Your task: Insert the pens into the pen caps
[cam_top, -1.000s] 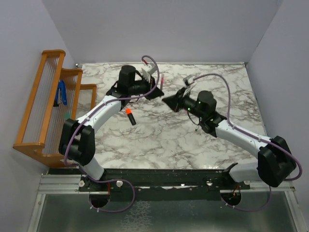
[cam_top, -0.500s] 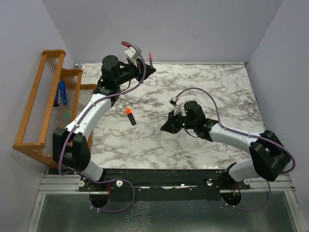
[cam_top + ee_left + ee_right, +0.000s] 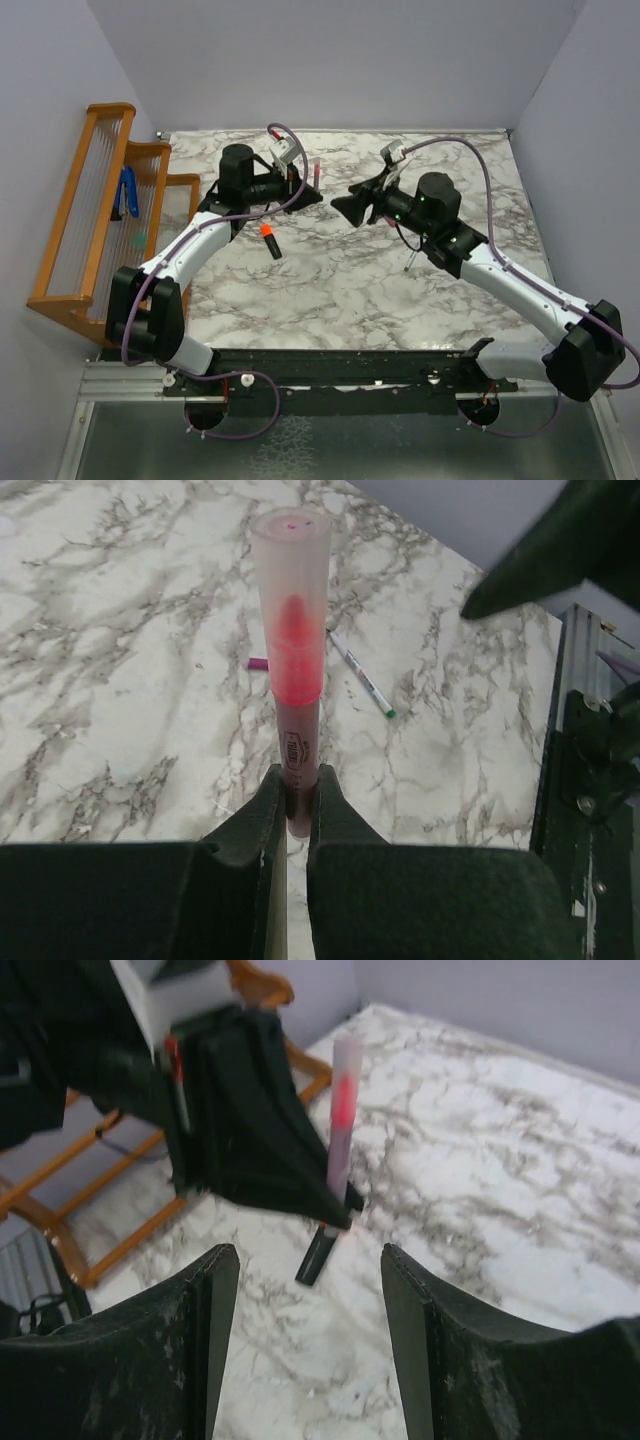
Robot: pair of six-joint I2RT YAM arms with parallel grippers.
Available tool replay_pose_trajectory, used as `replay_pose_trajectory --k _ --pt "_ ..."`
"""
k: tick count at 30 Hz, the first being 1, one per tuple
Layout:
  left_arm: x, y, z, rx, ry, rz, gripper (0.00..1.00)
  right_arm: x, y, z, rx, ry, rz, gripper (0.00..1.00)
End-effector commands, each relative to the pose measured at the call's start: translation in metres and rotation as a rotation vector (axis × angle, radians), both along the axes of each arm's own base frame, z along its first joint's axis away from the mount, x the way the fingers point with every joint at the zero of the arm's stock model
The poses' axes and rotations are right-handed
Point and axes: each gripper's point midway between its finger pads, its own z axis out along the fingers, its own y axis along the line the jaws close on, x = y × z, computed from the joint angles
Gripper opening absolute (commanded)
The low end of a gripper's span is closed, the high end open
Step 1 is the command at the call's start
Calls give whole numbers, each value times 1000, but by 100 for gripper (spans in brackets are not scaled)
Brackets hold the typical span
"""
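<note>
Right end effector point(image 3: 345, 207) rose, agape; left end effector point(image 3: 293, 782) clamps pen point(image 3: 298, 742), wrist-view capped.

In the left wrist view the lower barrel of the pen point(image 3: 297, 738) is lost between the fingers point(image 3: 255, 825) of the left gripper point(image 3: 297, 785), and its printed lettering is too blurred to read. At the pen's 9 o'clock the magenta cap point(image 3: 257, 663) shows one end only; the rest lies behind the barrel. A dark shape at 2 o'clock, probably the right gripper point(image 3: 308, 1285), is cut off by the picture's edge. In the right wrist view the upper end of the black marker point(image 3: 318, 1252) is hidden behind the left gripper, and the right gripper's own fingers point(image 3: 200, 1360) are blurred. From above, the thin pen point(image 3: 408, 262) lies partly under the right arm point(image 3: 500, 278), too small to tell its colour.
</note>
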Motion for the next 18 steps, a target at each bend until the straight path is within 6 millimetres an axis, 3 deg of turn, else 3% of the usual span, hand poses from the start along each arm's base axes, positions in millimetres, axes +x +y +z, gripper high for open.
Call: replay_pose_trajectory --k 1,5,10,18 --pt "-45 -6 17 -32 -63 -169 0 28 9 41 52 -124 -4 63" --pt "-54 -8 20 -32 -71 -193 0 39 28 55 90 -141 52 62" --pt "-61 -13 19 -27 -66 -217 0 45 47 58 125 -123 117 57" --pt "-61 -19 12 -14 -51 -230 0 46 52 69 143 -141 141 46"
